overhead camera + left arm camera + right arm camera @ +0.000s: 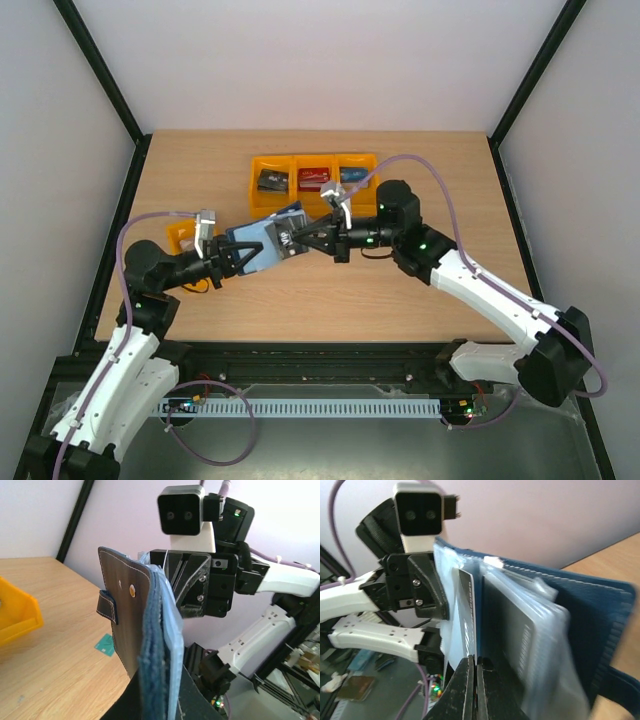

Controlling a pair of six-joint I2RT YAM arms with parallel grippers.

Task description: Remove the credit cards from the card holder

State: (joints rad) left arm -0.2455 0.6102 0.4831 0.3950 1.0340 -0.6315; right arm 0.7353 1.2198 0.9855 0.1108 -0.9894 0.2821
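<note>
The card holder [258,246], a navy wallet with pale blue clear sleeves, is held off the table between both arms. My left gripper [226,256] is shut on its lower edge; in the left wrist view the holder [132,620] stands upright between my fingers [197,700], snap tab to the left. My right gripper [302,240] is shut on the edge of a black card [466,612] that sits in a sleeve of the open holder [590,615]. A teal green card [106,645] lies flat on the table. I cannot make out the white card.
A row of orange bins [312,178] holding small items stands at the back of the wooden table [400,290]. One more orange bin [180,236] sits just left of my left gripper and shows in the top external view [15,615].
</note>
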